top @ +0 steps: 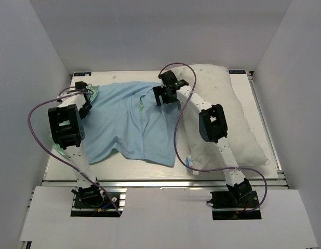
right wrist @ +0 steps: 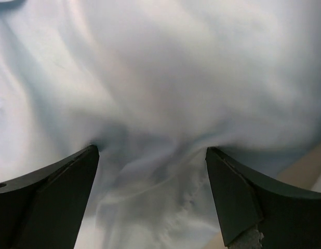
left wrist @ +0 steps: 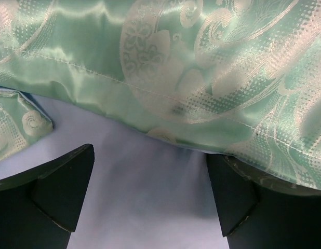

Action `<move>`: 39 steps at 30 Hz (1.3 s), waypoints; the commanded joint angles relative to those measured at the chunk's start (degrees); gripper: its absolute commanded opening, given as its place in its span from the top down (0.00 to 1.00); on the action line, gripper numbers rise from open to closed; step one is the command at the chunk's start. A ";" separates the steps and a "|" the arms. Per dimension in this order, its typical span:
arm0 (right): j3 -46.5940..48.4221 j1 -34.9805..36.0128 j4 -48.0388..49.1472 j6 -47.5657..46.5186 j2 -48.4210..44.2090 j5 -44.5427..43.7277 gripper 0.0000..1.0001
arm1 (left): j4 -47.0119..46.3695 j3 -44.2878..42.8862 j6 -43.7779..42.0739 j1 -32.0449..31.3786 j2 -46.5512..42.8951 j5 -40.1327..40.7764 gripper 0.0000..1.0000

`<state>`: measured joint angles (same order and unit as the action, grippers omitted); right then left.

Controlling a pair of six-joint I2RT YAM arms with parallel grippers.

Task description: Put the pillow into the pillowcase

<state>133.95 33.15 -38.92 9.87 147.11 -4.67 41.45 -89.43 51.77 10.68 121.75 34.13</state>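
Two grippers, both spread wide. Hovers left gripper (left wrist: 150,171) over far left edge of pillowcase (top: 129,124), shiny green face folded onto blue. Poises right gripper (right wrist: 150,161) at far right edge, just beside pillow (top: 238,119) lying along right side of table (top: 139,170).

A pale tabletop (top: 142,170) is enclosed by plain white walls (top: 150,31) on its left, far and right edges. A metal rail (top: 160,182) is seen along the near edge, and a small black label (top: 80,74) is fixed at the far-left corner, with another black label (top: 237,71) at the far-right corner. A tiny white scrap (top: 118,77) is seen by the far edge.
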 commanded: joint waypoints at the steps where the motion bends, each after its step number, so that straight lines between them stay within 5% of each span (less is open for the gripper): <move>1: -2.45 -0.89 7.24 -6.77 0.82 2.99 0.11 | 14.79 2.77 6.41 1.62 -2.04 0.76 0.02; 8: 1.77 -0.28 10.09 -15.39 -5.74 6.34 0.11 | 9.37 2.59 -3.06 1.54 -12.23 -7.48 0.02; 15: -22.31 6.04 10.01 -12.09 -25.98 2.21 0.11 | 0.04 5.31 -12.47 -3.02 -27.35 -19.88 0.02; 24: -49.38 14.75 14.20 0.93 -36.62 6.77 0.11 | -2.34 5.05 -16.96 -19.98 -27.80 -28.66 0.02; 39: -76.71 13.09 20.02 8.76 -44.80 8.45 0.11 | -1.82 6.37 -18.90 -20.78 -27.89 -27.63 0.02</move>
<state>63.35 46.85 -16.36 15.62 103.11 3.36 38.04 -80.42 34.11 -10.13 94.67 5.15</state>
